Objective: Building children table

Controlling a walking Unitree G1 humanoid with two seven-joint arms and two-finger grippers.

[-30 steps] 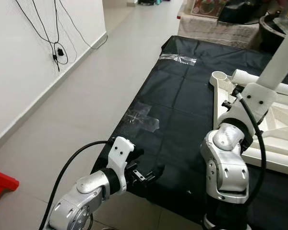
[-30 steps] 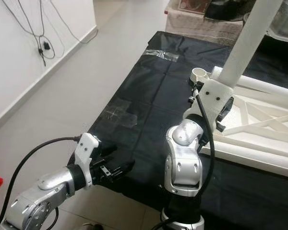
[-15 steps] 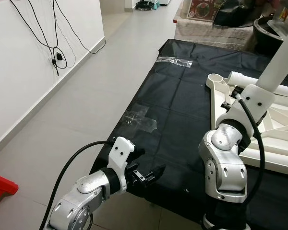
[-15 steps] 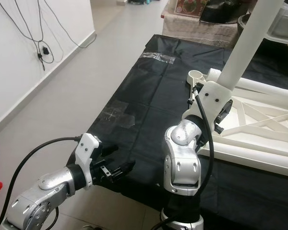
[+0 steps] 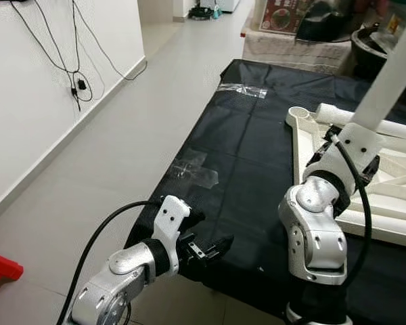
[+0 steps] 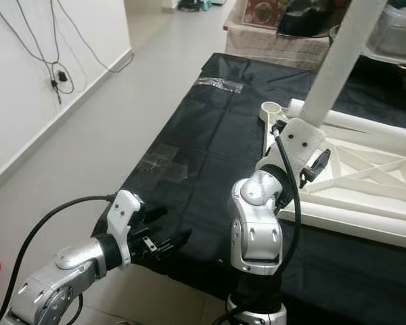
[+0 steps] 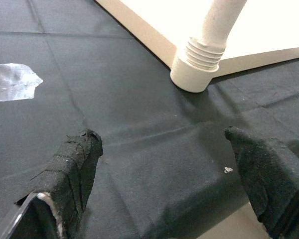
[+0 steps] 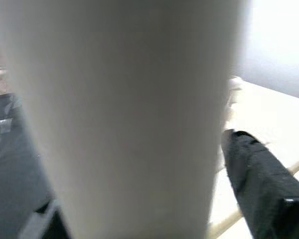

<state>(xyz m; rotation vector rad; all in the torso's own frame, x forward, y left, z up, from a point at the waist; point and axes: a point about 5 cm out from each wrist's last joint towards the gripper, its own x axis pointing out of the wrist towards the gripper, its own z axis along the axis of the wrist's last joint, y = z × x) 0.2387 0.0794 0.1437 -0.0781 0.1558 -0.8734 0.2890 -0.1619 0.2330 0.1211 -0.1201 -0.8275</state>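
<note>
Left eye view: your left gripper hangs low over the near edge of the black sheet spread on the table, fingers spread wide, holding nothing. Left wrist view: both taped fingertips sit apart above the sheet; ahead of them, well apart, one table leg stands screwed into its threaded socket at the corner of the white table frame. A patch of clear tape lies on the sheet off to one side of the fingers.

Your right gripper is raised over the frame, which lies upside down on the sheet to that arm's outer side. It is closed around the same white leg, which rises at a slant above the wrist. Right wrist view: the leg is blurred and very close, between the fingers, with one black finger just beside it.

Beyond the left gripper, more tape marks the far end of the sheet. A cable hangs on the wall to its left. A red object sits on the tile floor nearby.
</note>
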